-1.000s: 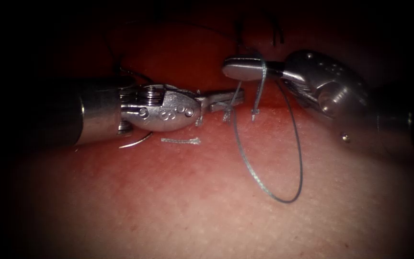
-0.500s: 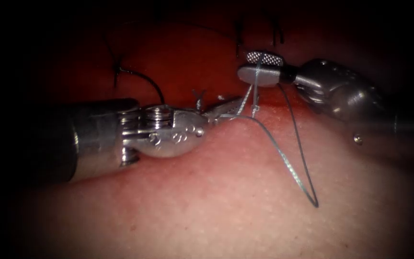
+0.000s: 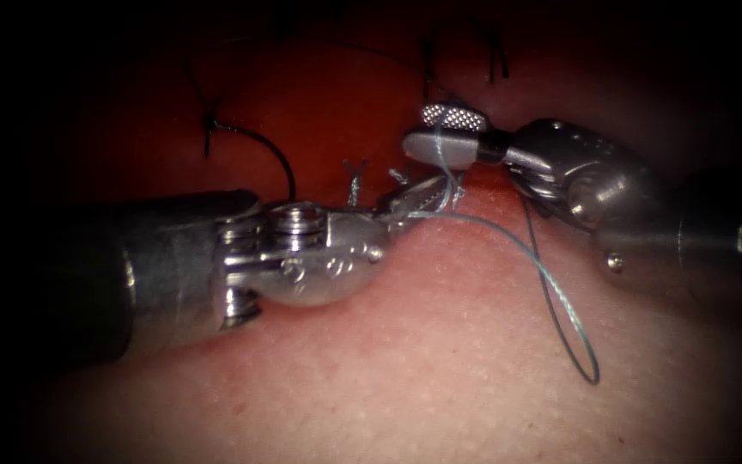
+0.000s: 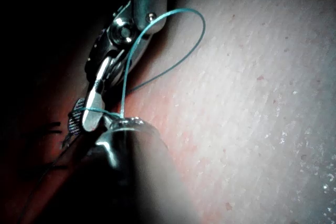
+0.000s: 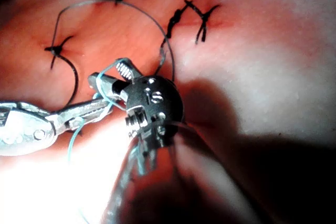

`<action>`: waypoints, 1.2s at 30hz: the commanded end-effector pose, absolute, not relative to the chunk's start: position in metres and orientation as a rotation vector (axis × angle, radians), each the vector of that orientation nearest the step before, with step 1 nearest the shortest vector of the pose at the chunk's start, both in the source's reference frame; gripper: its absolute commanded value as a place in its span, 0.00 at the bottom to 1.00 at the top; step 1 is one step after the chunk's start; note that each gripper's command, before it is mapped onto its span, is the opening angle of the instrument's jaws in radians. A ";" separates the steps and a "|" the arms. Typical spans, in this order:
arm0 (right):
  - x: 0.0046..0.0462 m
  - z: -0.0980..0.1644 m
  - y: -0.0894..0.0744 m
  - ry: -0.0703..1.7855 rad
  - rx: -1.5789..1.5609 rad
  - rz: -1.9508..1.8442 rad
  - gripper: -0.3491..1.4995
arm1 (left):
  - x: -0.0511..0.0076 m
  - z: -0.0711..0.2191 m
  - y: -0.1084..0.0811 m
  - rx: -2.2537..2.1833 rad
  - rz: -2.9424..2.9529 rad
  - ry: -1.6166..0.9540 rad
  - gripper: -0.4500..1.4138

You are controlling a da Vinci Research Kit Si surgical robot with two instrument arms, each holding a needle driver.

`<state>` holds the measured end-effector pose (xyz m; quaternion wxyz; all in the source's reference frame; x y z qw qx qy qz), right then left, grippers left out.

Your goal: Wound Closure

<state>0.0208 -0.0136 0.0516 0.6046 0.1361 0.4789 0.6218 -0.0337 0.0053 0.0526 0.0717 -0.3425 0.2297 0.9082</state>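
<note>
In the endoscope view my left tool (image 3: 427, 193) reaches in from the left, shut on the pale blue thread (image 3: 551, 292) just above the tissue (image 3: 388, 369). My right tool (image 3: 416, 129) stands open right behind it, ridged upper jaw lifted, and the thread runs over its lower jaw. From there the thread trails in a long loop over the tissue to the right. The right wrist view shows the right tool (image 5: 113, 77) open with thread wound about it, and the left tool (image 5: 100, 104) meeting it. In the left wrist view the thread (image 4: 197, 35) arcs past the right tool (image 4: 81, 119).
Several tied dark stitches (image 3: 208, 129) cross the cut behind the tools, and their black tails (image 3: 276, 163) curl over the red tissue. The right wrist view shows the same dark knots (image 5: 202, 17) in a row.
My left tool moved right and took the thread under the right tool. The right tool's jaws opened. The thread loop narrowed and swung right. The short cut thread piece is now behind the left tool.
</note>
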 end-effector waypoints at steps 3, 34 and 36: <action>0.0215 0.052 -0.013 1.136 0.342 1.443 0.56 | -0.0339 0.053 0.006 -1.015 2.745 0.707 0.00; 0.0215 0.052 -0.014 1.244 0.573 1.664 0.45 | -0.0350 0.053 0.006 -1.002 2.835 0.826 0.00; 0.0212 0.052 -0.014 1.243 0.586 1.656 0.44 | -0.0345 0.053 0.006 -1.005 2.837 0.829 0.00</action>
